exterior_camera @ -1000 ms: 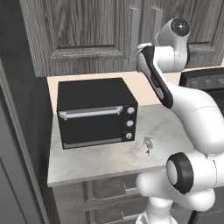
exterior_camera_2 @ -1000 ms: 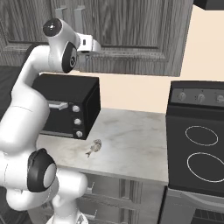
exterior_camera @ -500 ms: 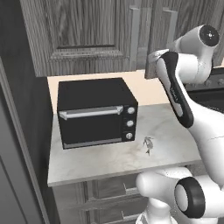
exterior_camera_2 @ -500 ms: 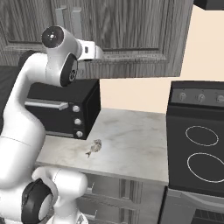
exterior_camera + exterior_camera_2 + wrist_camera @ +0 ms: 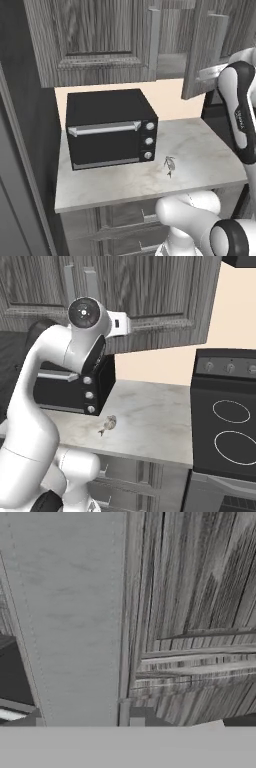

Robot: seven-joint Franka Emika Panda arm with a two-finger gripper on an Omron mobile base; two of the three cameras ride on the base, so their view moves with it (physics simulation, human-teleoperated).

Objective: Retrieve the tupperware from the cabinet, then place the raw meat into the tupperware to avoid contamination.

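Marbled grey-white stone forms the surface (image 5: 200, 160), which fills the lower middle of both base views. Nearest the camera on it lies the raw meat (image 5: 169, 164), a tiny pale lump with darker streaks, alone on bare stone. It sits right of centre in the left base view and left of centre in the right base view (image 5: 108, 424). Just behind and beside the raw meat stands a black toaster oven (image 5: 110, 127) with three knobs and its door closed, so its inside is hidden. At the right of the right base view is a black stove (image 5: 227, 421) with ring burners. Above the surface hangs the cabinet (image 5: 95, 40), dark grey wood grain, across the top of each base view. Its right door (image 5: 212, 45) is swung open in the left base view, showing a bare shelf inside. In the hand view a smooth grey band fills much of the left half very close, with the cabinet's grain mainly to its right. The arm's hand reaches up to the open door, well above and apart from the raw meat. Whether the jaws are spread or closed cannot be told.
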